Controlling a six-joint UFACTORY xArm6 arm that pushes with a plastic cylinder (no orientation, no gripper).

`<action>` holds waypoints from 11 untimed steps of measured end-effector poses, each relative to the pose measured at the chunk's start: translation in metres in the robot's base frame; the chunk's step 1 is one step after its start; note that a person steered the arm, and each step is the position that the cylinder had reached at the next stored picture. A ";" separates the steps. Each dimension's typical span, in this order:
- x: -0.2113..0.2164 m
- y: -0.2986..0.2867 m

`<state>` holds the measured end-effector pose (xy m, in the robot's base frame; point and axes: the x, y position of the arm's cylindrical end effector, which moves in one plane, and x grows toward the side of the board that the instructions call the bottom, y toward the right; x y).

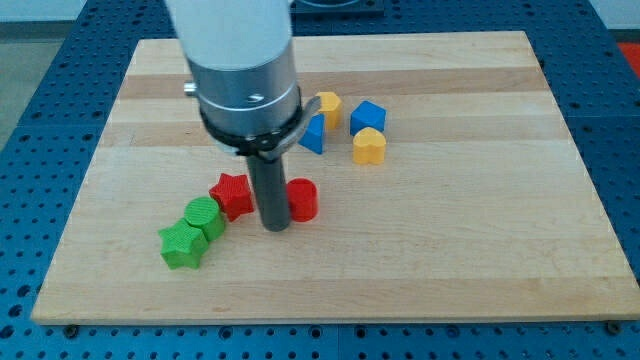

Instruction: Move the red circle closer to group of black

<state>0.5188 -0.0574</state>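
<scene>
The red circle (pixel 303 199) lies near the board's middle, a little below centre. My tip (pixel 275 228) rests on the board right against the red circle's left side, between it and a red star (pixel 232 194). The rod rises from the tip to the large grey arm body (pixel 245 70) above. No black blocks show anywhere in the view.
A green circle (pixel 205 217) and a green star (pixel 182 245) sit left of the red star. A yellow block (pixel 328 105), a blue triangle (pixel 314 134), a blue cube (pixel 367 116) and a yellow heart (pixel 369 146) cluster above the red circle. The wooden board (pixel 480 230) ends at blue matting.
</scene>
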 end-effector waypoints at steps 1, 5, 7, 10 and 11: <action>-0.008 0.021; -0.025 0.060; -0.034 0.083; -0.047 0.108; -0.054 0.108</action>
